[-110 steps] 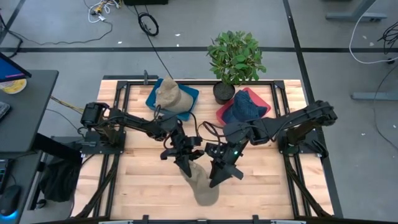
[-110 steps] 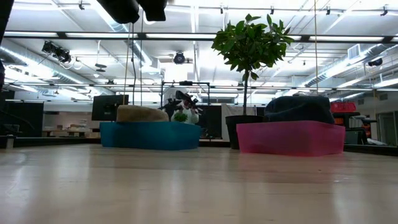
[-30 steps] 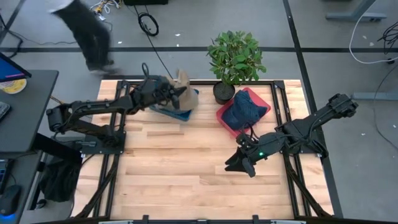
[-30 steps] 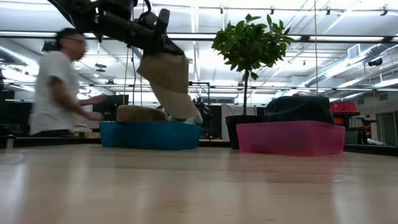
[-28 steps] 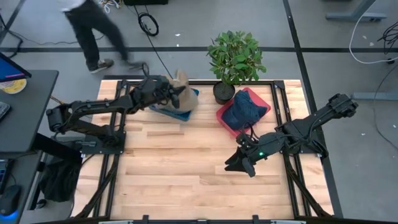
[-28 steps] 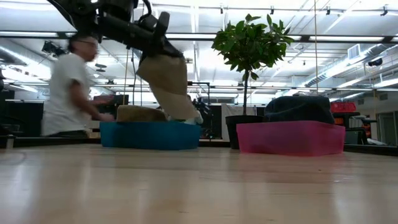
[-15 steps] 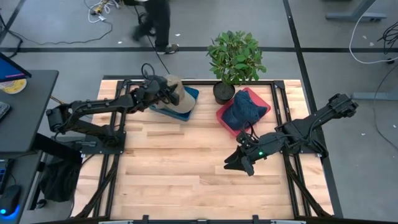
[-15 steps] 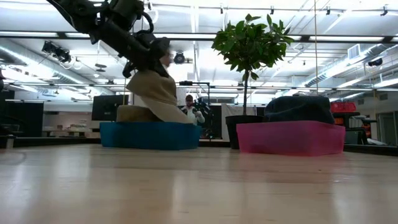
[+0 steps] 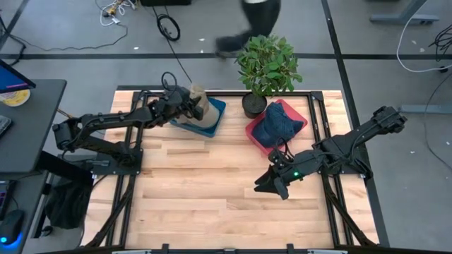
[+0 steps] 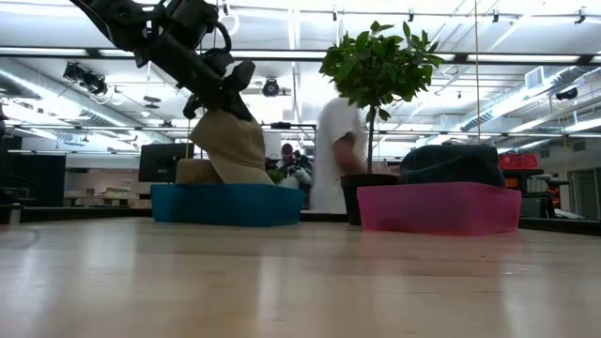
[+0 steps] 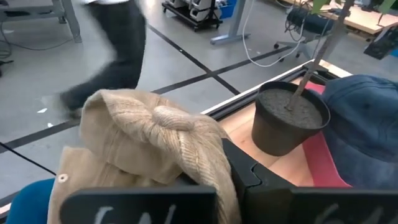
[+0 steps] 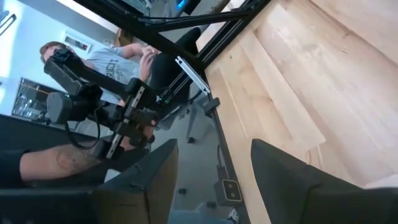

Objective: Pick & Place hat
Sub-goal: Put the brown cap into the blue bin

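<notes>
The left gripper (image 9: 189, 106) is clenched on the tan hat (image 10: 230, 145), pinching its crown so that the fabric hangs straight below the fingers. Compared with a second ago, when the hat swung higher and tilted out past the bin's inner edge, it has dropped and come back toward the gripper's own side, and its brim now reaches the rim of the blue bin (image 10: 225, 204) directly beneath. Just under and behind the hanging hat, inside that bin, lies another tan hat (image 10: 195, 172). My judgement is that the carry is nearly done and what remains is the last bit of lowering and the release; letting go too early risks the brim catching on the rim and the hat slumping half outside. Farther off, across the table from the left gripper, the right gripper (image 9: 277, 185) waits with its fingers apart and nothing between them, low over the bare wood. Beyond the held hat stand the potted plant (image 9: 267, 67) and the pink bin (image 10: 439, 207) with a dark blue hat (image 9: 277, 121) in it, and a person (image 10: 336, 155) has walked in behind the table.
</notes>
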`<action>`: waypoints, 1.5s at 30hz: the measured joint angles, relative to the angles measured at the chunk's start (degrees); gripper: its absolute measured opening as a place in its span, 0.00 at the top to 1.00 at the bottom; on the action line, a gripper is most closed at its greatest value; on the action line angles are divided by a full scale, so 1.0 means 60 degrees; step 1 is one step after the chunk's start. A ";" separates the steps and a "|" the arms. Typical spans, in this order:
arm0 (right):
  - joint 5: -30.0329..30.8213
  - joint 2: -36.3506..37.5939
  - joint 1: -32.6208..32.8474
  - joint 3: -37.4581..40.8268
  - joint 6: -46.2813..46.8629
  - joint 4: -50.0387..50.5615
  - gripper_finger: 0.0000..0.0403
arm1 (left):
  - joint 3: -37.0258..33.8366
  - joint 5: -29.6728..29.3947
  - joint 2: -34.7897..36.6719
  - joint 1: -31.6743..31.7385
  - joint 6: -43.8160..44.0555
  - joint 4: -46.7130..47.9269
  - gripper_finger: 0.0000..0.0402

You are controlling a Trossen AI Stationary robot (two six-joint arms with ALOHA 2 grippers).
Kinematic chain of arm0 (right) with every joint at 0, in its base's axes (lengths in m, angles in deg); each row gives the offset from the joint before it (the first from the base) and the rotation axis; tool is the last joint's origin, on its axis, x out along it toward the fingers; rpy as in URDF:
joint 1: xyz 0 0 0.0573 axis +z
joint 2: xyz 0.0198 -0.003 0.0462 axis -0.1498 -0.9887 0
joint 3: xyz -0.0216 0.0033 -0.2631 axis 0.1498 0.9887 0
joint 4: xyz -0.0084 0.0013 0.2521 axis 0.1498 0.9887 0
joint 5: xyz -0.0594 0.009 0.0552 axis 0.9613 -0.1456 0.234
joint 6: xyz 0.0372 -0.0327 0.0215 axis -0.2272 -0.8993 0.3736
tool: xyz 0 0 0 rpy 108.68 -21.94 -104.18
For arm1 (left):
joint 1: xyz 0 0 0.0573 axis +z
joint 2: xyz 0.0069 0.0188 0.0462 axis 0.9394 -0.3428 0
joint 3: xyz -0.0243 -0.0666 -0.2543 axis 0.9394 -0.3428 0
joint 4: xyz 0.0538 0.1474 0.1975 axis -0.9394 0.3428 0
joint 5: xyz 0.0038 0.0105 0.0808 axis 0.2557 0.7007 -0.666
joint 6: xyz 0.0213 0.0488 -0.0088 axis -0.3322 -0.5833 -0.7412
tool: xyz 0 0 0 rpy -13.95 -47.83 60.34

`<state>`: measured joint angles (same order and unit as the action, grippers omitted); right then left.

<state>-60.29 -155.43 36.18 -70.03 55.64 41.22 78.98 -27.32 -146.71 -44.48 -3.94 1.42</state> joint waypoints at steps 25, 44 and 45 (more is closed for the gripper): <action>-0.0004 0.0000 -0.0253 -0.0004 0.0221 -0.0161 0.49 | -0.2709 0.0022 -0.0042 0.0191 0.1713 -0.3549 0.99; 0.0001 -0.0001 -0.0273 -0.0007 0.0218 -0.0378 0.49 | -0.2894 0.1290 -0.0175 0.1632 0.2112 -0.2794 0.99; 0.0000 0.0000 -0.0275 -0.0007 0.0216 -0.0374 0.49 | -0.2896 0.1464 -0.0215 0.1632 0.2108 -0.2710 0.99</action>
<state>-60.29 -155.43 34.53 -70.07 56.94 38.98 61.61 -18.53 -148.00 -34.69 8.71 -14.83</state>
